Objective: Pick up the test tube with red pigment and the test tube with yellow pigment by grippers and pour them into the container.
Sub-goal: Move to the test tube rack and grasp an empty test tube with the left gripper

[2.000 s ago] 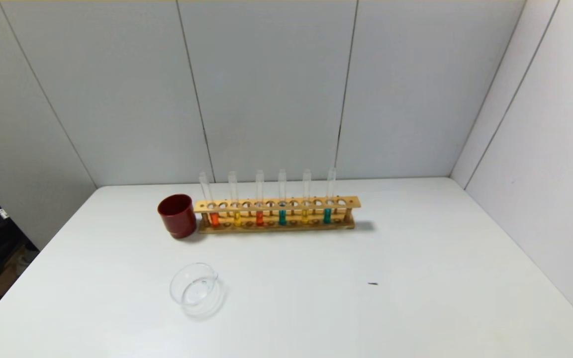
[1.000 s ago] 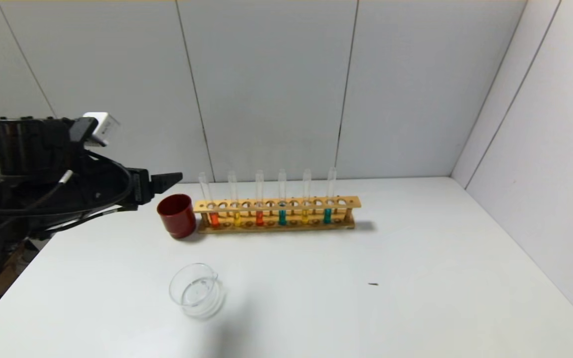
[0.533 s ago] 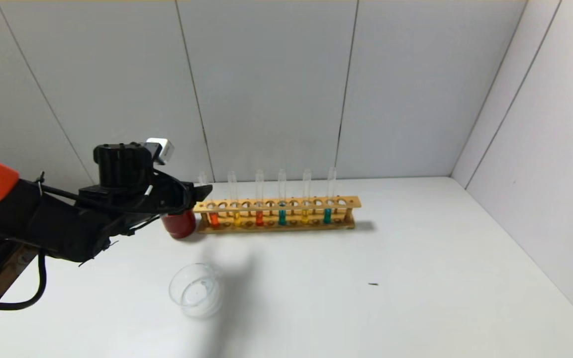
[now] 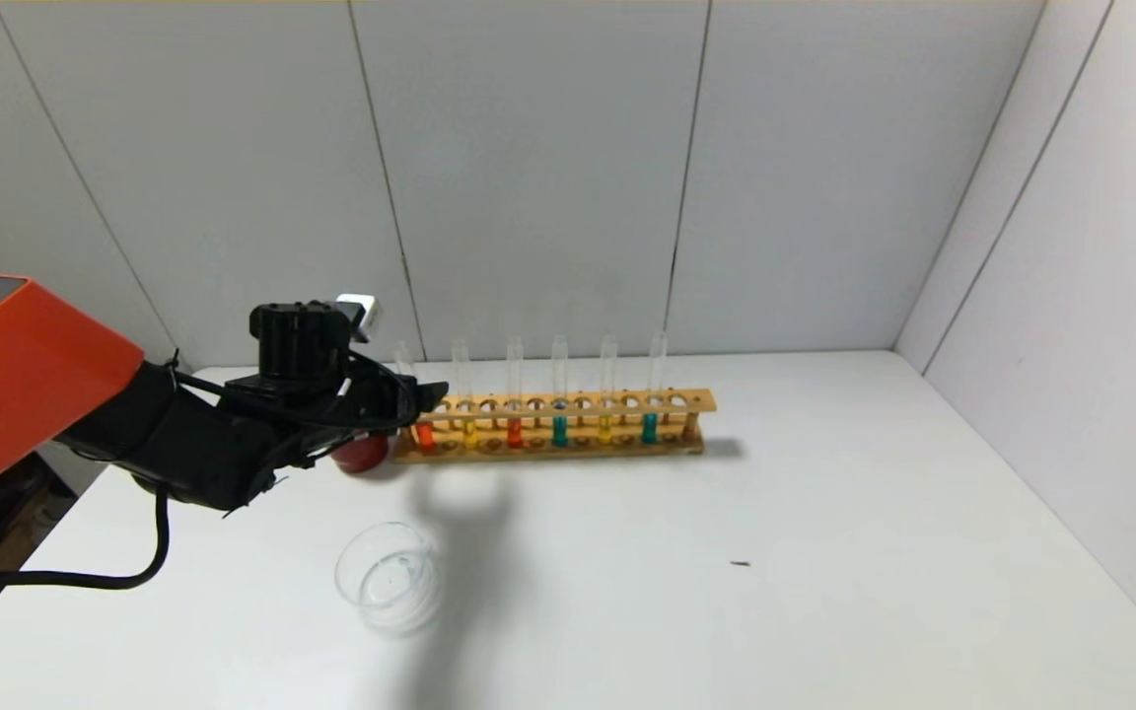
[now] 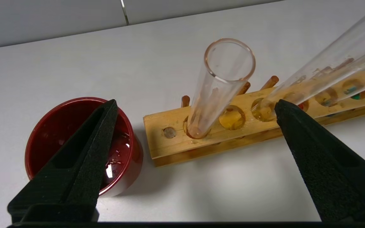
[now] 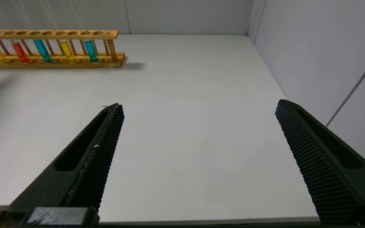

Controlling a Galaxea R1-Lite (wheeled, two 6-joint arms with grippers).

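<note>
At rack's left end, left gripper (image 5: 195, 114) gaping wide, straddling test tube with red pigment (image 5: 217, 85). Glass appearing slippery, fragile; upper wall looking best hold. Right gripper (image 6: 198, 110) idling wide, well apart.

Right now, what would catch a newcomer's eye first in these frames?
The wooden rack at the back of the white table, with its row of tubes holding red, yellow and teal liquid. Next, the left tool, open, reaching in at the rack's left end around the test tube with red pigment, above a dark red cup. The clear container sits nearer.
</note>
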